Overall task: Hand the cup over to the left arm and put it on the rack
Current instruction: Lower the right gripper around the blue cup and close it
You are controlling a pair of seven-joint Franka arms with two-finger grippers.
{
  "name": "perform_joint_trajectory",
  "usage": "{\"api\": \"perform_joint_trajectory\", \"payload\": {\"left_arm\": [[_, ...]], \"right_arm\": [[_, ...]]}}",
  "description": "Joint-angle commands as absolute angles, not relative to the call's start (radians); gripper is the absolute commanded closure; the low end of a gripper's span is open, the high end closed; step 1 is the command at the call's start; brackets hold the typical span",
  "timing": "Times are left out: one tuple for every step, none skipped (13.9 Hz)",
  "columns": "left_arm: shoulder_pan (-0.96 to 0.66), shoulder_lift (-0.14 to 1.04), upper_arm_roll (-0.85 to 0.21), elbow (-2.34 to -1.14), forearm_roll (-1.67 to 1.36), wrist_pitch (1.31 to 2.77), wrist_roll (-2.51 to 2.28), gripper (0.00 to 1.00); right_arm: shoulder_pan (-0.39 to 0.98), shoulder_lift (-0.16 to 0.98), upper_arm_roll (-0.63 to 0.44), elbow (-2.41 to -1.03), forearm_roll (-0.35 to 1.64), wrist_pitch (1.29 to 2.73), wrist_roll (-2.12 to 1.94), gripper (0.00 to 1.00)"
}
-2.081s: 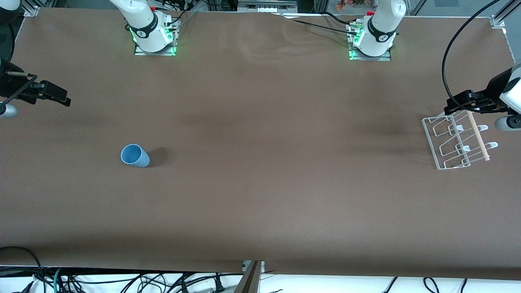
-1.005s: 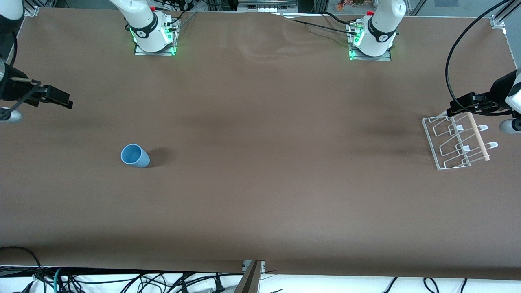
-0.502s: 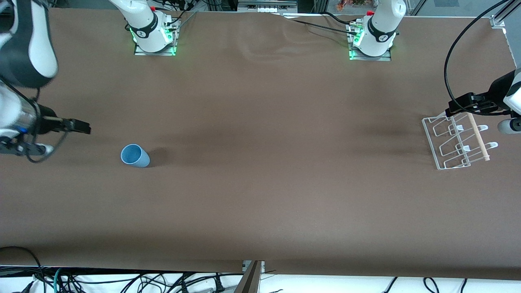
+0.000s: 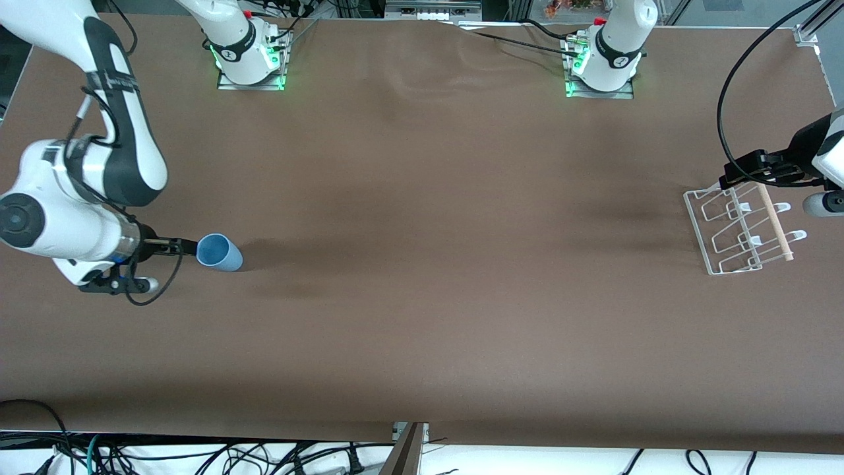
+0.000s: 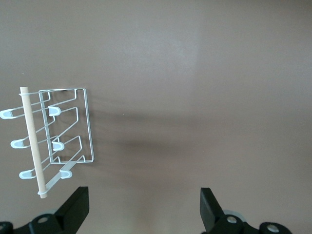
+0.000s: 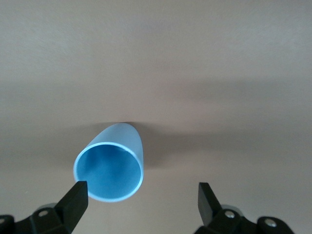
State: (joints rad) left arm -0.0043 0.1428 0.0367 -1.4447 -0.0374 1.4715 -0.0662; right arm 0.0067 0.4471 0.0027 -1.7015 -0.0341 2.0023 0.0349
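The light blue cup (image 4: pixel 221 253) stands upright on the brown table near the right arm's end, its open mouth facing up. My right gripper is near the cup, still above it, open and empty. In the right wrist view the cup (image 6: pixel 109 168) appears close to one fingertip (image 6: pixel 75 197), off-centre between the open jaws. The white wire rack (image 4: pixel 737 227) with its wooden dowel (image 4: pixel 775 221) stands at the left arm's end. My left gripper (image 4: pixel 733 178) hovers open and empty over the rack's end nearest the arm bases. The rack also shows in the left wrist view (image 5: pixel 66 129).
The two arm bases (image 4: pixel 249 56) (image 4: pixel 603 63) stand along the table's edge farthest from the front camera. A black cable (image 4: pixel 725 99) loops above the table by the left arm. Loose cables hang below the table's edge nearest the front camera.
My right arm has swung in from the table's end and come down, bringing its gripper near the cup, still above it. The left gripper has barely moved. The cup and rack have not moved.
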Motion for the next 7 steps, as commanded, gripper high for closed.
{"api": "perform_joint_trajectory", "payload": {"left_arm": [[-0.005,0.156,0.038,-1.414,-0.055,1.460,-0.074,0.00],[-0.003,0.156,0.038,-1.416,-0.055,1.460,-0.074,0.00],[-0.003,0.156,0.038,-1.416,-0.055,1.460,-0.074,0.00],[-0.006,0.156,0.038,-1.416,-0.055,1.459,-0.074,0.00],[-0.005,0.156,0.038,-1.416,-0.055,1.460,-0.074,0.00],[-0.005,0.156,0.038,-1.416,-0.054,1.460,-0.074,0.00],[-0.006,0.156,0.038,-1.416,-0.055,1.459,-0.072,0.00]], "right_arm": [[0.005,0.414,0.006,-1.847,-0.043,2.176,0.046,0.00],[0.003,0.416,0.006,-1.877,-0.041,2.219,0.046,0.00],[0.003,0.417,0.006,-1.900,-0.041,2.250,0.048,0.03],[0.003,0.417,0.006,-1.916,-0.041,2.270,0.048,0.16],[0.003,0.420,0.006,-1.917,-0.041,2.273,0.046,0.37],[0.003,0.434,0.006,-1.916,-0.041,2.272,0.046,0.58],[0.002,0.443,0.006,-1.910,-0.043,2.269,0.043,0.82]]}}
